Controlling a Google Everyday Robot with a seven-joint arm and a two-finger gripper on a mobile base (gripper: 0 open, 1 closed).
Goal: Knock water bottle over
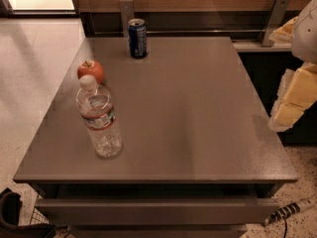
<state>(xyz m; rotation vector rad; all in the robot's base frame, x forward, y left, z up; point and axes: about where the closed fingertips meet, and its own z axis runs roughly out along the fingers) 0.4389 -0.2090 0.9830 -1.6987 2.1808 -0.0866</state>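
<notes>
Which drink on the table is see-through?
The water bottle, front left, white-capped; the can is dark blue. The gripper hangs at far right.

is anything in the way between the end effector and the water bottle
Nothing visible: only bare tabletop lies between the end effector at right and the water bottle; apple and can sit farther back.

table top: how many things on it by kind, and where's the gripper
water bottle: 1
soda can: 1
apple: 1
total: 3
The gripper is beyond the table's right edge, far from the upright bottle.
</notes>
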